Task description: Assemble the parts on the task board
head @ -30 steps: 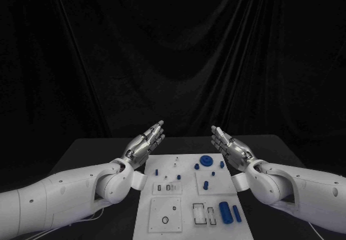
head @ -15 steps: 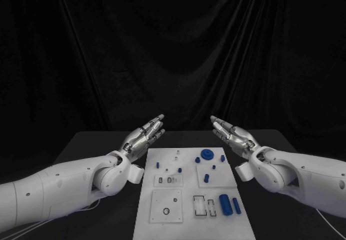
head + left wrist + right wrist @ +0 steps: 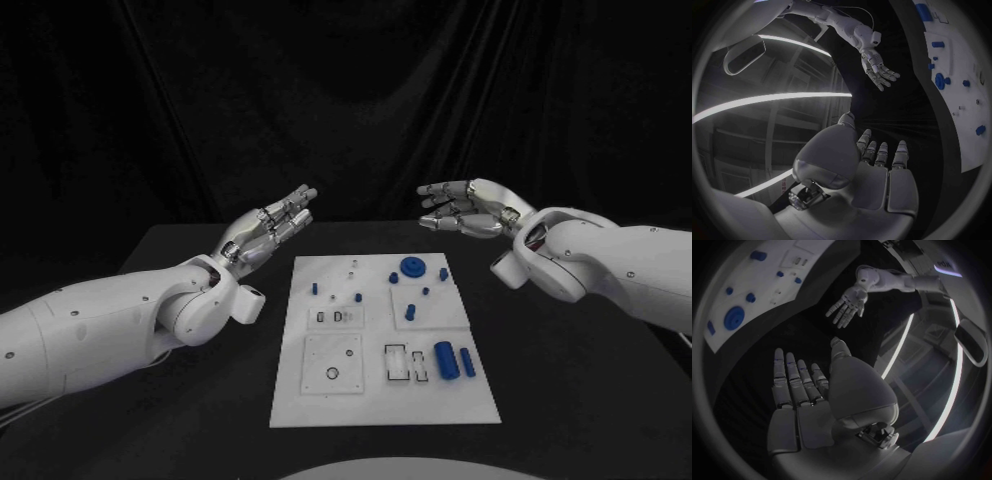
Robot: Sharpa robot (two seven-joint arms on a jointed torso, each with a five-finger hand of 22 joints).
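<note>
Both hands have lifted and drawn apart since a second ago; the whole head view has shifted too, so the board's new place in it is the camera's doing, not a move of the board.

The board (image 3: 382,340) lies flat in the lower middle of the frame, on the black table (image 3: 577,380). Blue parts sit on its right half: a round disc (image 3: 413,267) near the far edge, small pegs (image 3: 410,310) below it, and two cylinders (image 3: 453,361) lying side by side toward the near right corner. Its left half carries pale inset plates with slots and a ring-shaped hole. Nothing looks fitted yet, so I judge the task is at its very start, before any pick.

Next, one hand would need to come down over a loose part, most likely the cylinders or the disc on the right side, and close on it.

The left hand (image 3: 267,230) hangs at centre left, above and beyond the board's far left corner, palm facing inward, fingers straight and slightly apart, holding nothing. The right hand (image 3: 469,208) hovers at upper right of centre, beyond the far right corner, palm turned down, fingers loosely curved and spread, also holding nothing. Neither touches the board.
</note>
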